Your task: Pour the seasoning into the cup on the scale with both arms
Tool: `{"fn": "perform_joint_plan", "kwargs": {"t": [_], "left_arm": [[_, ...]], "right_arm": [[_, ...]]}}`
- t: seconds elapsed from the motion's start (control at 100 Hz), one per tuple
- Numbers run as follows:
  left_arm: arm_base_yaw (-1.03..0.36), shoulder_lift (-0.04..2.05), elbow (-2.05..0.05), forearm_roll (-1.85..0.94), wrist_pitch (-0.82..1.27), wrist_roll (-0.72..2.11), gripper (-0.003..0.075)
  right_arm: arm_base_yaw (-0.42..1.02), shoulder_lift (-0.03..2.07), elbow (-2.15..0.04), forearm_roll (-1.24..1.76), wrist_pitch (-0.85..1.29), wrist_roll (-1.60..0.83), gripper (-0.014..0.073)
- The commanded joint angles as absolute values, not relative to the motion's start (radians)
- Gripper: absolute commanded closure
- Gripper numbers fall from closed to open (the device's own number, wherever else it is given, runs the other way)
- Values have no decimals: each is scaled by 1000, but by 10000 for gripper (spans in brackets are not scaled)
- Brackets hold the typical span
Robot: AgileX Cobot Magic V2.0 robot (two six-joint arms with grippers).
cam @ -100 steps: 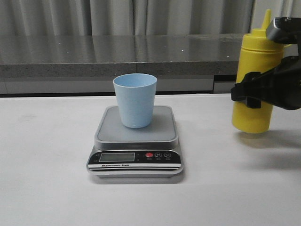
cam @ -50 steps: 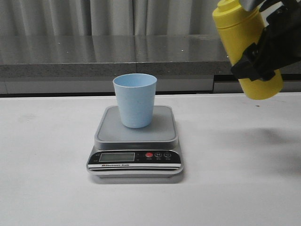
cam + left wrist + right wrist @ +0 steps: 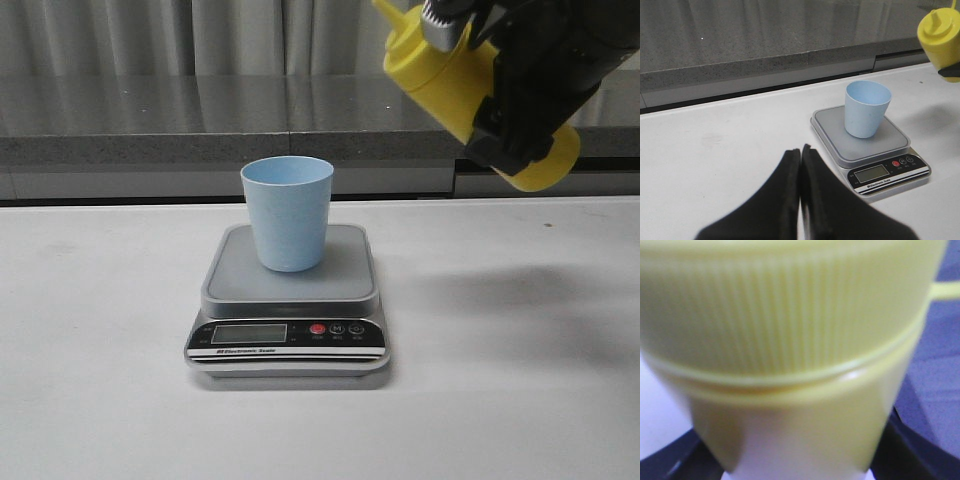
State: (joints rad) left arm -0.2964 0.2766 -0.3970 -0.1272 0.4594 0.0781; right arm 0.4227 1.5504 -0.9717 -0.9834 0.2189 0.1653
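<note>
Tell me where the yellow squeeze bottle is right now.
In the front view, the yellow squeeze bottle is in the air at upper right, held tilted by the right claw, nozzle pointing up-left, above and right of the blue cup.

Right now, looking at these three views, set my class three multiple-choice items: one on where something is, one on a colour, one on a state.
1. Where is the cup?
A. on the scale's platform
B. on the table beside the scale
C. in the left gripper

2. What colour is the seasoning bottle?
A. red
B. yellow
C. white

3. How is the bottle held?
A. standing upright on the table
B. lying flat on the scale
C. lifted and tilted, nozzle toward the cup's side

Answers:
1. A, since the cup stands upright on the scale in the front view.
2. B, since its body and ribbed cap are yellow in every view.
3. C, since the right gripper clasps it in the air, up and right of the cup; the left gripper has its fingers together, holding nothing.
</note>
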Motion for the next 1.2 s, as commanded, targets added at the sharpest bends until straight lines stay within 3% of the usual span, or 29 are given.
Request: {"fn": "perform_joint_plan", "kwargs": {"t": [0.0,0.67,1.19], "left_arm": [[-295,284,-424,-141,390,68,741],[-295,284,-424,-141,390,68,741],[-295,284,-424,-141,390,68,741]], "right_arm": [[446,1553,-1033,-1070,278,204,654],[559,1631,-1078,-1709,477,326,654],[571,1649,-1078,-1798,501,312,654]]}}
